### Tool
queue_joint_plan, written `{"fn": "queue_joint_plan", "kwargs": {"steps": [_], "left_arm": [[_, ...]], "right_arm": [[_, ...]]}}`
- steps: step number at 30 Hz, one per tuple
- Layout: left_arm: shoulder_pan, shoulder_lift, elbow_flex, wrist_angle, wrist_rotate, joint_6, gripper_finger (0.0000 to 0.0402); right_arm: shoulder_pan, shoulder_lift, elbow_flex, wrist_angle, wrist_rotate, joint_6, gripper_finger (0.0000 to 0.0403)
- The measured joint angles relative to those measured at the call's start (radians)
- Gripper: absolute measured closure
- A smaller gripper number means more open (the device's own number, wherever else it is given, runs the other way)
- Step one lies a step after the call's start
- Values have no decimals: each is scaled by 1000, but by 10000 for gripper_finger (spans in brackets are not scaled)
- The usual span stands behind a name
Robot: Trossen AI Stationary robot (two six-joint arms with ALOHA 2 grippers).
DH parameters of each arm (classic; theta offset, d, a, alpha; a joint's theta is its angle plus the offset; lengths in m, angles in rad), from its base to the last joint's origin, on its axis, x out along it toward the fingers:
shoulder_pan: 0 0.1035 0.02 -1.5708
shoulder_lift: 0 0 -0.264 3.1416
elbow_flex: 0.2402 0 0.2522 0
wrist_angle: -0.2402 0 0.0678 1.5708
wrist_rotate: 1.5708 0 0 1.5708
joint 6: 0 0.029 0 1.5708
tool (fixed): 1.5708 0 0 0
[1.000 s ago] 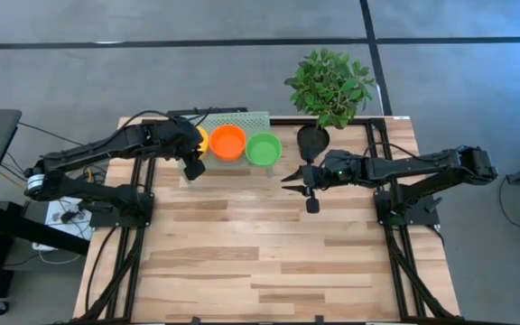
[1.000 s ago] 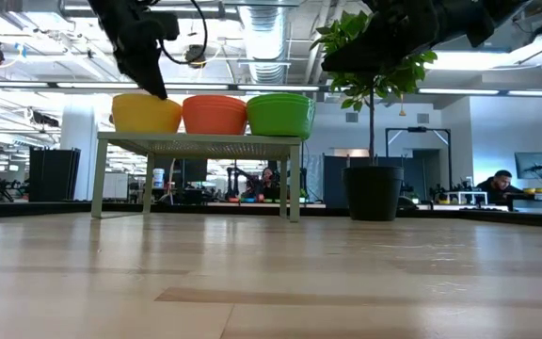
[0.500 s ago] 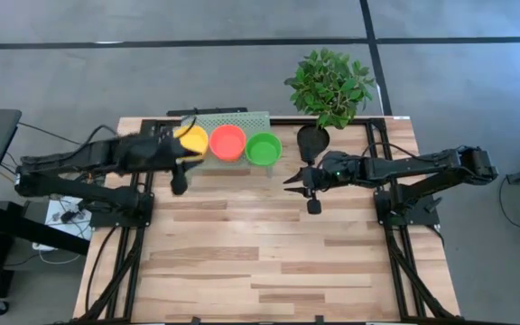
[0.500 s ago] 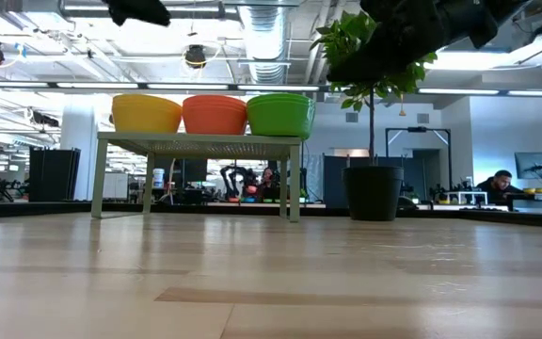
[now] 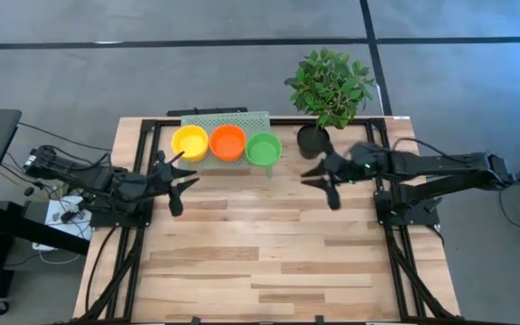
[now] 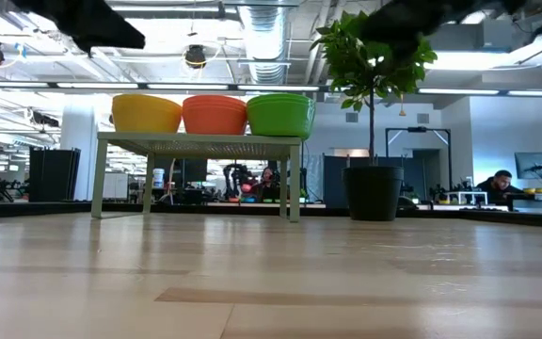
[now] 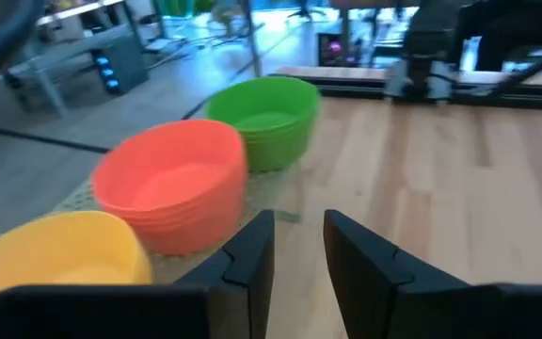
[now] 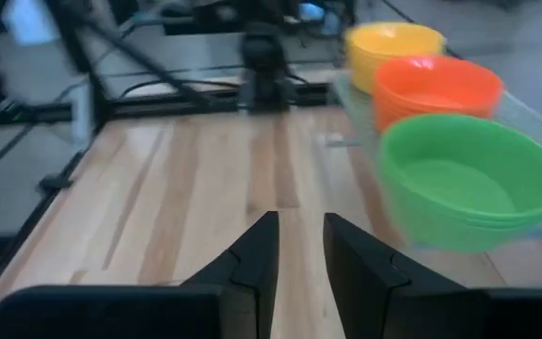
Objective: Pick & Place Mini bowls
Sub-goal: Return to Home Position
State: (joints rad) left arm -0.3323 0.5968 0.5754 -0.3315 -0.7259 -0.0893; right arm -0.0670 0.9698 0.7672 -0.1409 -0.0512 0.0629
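Observation:
Three stacks of mini bowls stand in a row on the pale green perforated rack (image 5: 242, 120) at the table's far edge: yellow (image 5: 190, 142), orange-red (image 5: 228, 142) and green (image 5: 264, 148). They also show in the low view, yellow (image 6: 146, 113), orange-red (image 6: 214, 114) and green (image 6: 280, 115). My left gripper (image 5: 190, 170) is open and empty, just near-left of the yellow stack. Its wrist view (image 7: 297, 235) looks at the stacks. My right gripper (image 5: 306, 176) is open and empty, right of the green stack (image 8: 473, 179).
A black pot with a leafy green plant (image 5: 329, 86) stands at the far right corner, close to my right gripper. The rack stands on legs (image 6: 97, 179) above the wooden tabletop (image 5: 260, 253), which stretches bare toward the near edge.
My left gripper has drawn back from the yellow stack toward the table's near edge and has risen. My right gripper has gone a little toward the table's right edge and up. The bowls have stayed on the rack.

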Motion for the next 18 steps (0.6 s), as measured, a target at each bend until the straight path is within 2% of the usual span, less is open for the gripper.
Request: {"fn": "queue_joint_plan", "kwargs": {"steps": [3, 7, 12, 15, 18], "left_arm": [[-40, -53, -34, -1, 0, -1, 305], [-75, -176, -78, 5, -3, -2, 305], [-95, -349, -212, 75, 0, -21, 305], [-92, -425, -329, 214, 79, 34, 305], [-91, -468, -419, 384, 272, 108, 305]], "right_arm": [[32, -89, -81, 34, 0, -63, 321], [33, -240, -203, 77, 2, -69, 321], [3, -454, -372, 147, 1, -38, 321], [-3, -569, -455, 183, -1, -37, 321], [-2, -660, -491, 173, -6, -22, 321]]}}
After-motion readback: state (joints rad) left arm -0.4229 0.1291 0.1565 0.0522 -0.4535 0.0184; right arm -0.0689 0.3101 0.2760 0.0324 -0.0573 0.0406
